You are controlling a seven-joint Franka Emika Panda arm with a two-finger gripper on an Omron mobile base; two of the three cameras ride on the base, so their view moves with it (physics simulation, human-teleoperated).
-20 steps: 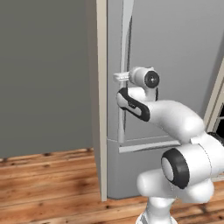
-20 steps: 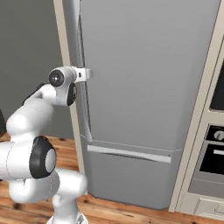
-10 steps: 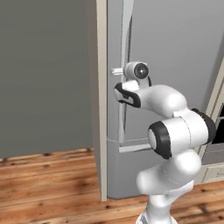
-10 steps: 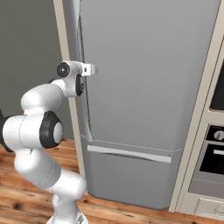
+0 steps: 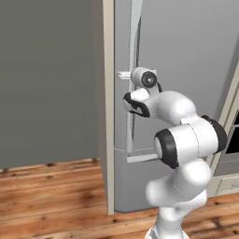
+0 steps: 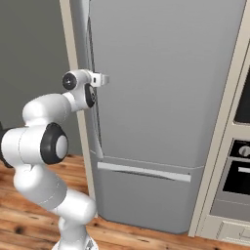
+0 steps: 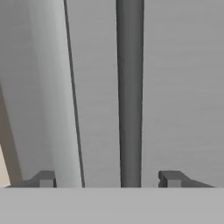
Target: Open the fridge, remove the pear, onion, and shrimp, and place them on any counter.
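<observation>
The tall grey-silver fridge (image 5: 186, 56) (image 6: 161, 97) stands with its door closed. Its long vertical handle (image 5: 130, 126) (image 6: 95, 127) runs down the door's left edge. My gripper (image 5: 122, 74) (image 6: 103, 79) is at that handle, about halfway up the upper door. In the hand view the pale handle (image 7: 129, 96) runs between my fingertips (image 7: 43, 178). The gripper (image 7: 107, 178) is open, with the bar close to the left finger and a wide gap on its right. The pear, onion and shrimp are hidden behind the door. The counter is out of view.
The lower drawer front (image 6: 141, 195) sits under the door. A tan cabinet panel with a built-in oven (image 6: 239, 171) flanks the fridge's right side. A grey wall (image 5: 46, 79) stands to the left, above a wooden floor (image 5: 46, 186).
The arm's elbow has risen and the arm stands more upright, while the hand stayed at the handle and edged slightly closer to the door.
</observation>
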